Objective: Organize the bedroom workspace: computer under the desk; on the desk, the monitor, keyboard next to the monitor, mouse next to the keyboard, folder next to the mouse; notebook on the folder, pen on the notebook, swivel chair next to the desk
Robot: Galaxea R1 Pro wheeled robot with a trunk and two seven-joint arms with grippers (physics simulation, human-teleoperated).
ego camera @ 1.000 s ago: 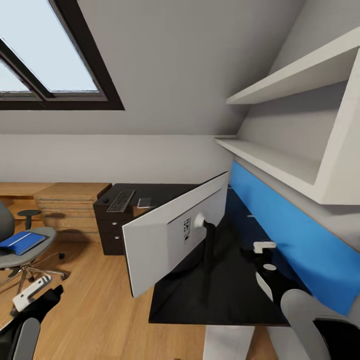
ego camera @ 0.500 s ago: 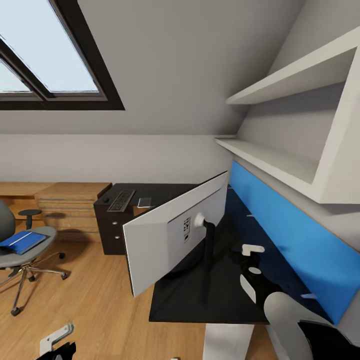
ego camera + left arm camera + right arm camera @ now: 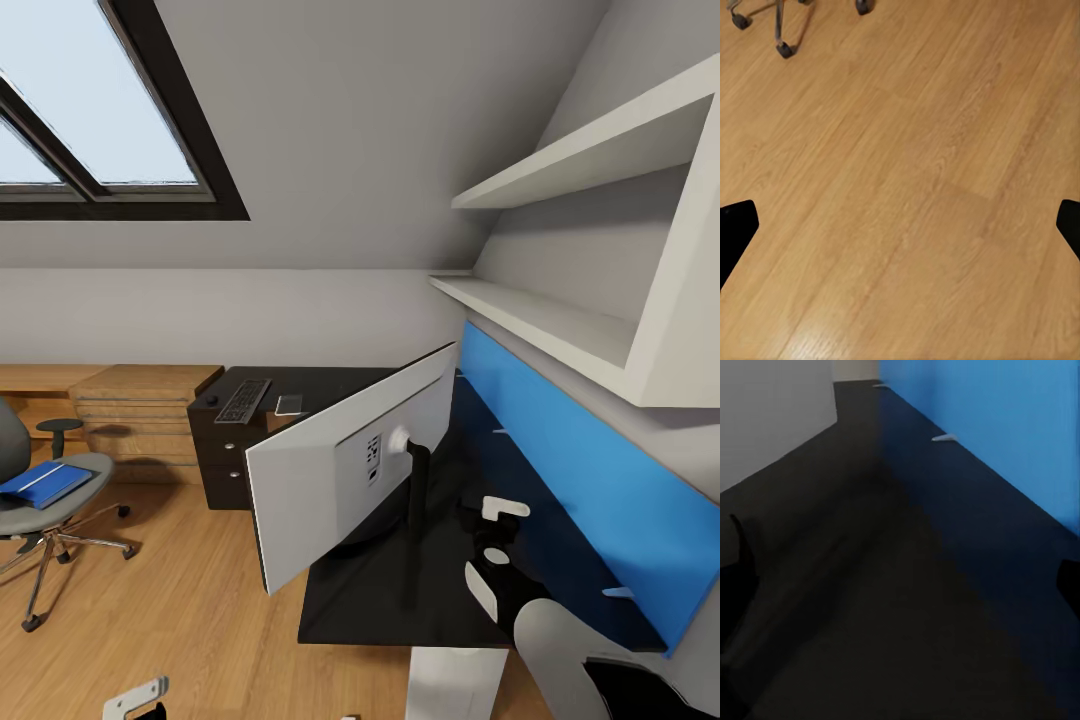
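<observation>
- The right gripper (image 3: 497, 530) hung over the black tabletop (image 3: 370, 590), having moved left toward the monitor since a second earlier. Its fingers (image 3: 1069, 585) stood wide apart with nothing between them.
- Beyond those fingers ran bare tabletop, with the blue wall panel (image 3: 570, 460) along one side.
- The monitor (image 3: 340, 470) stood on the tabletop beside the right gripper, its white back facing the camera, unmoved.
- The left gripper (image 3: 135, 697) had dropped to the bottom edge of the head view. Its fingers (image 3: 735, 229) were spread wide and empty above the wood floor (image 3: 907, 187).
- Past the left fingers lay the castors of the swivel chair (image 3: 35, 500).
- The blue folder (image 3: 42, 483) lay on the chair seat, as before.
- The keyboard (image 3: 242, 400), the mouse (image 3: 211, 400) and the notebook (image 3: 289, 404) rested on the far tabletop, well beyond both grippers.
</observation>
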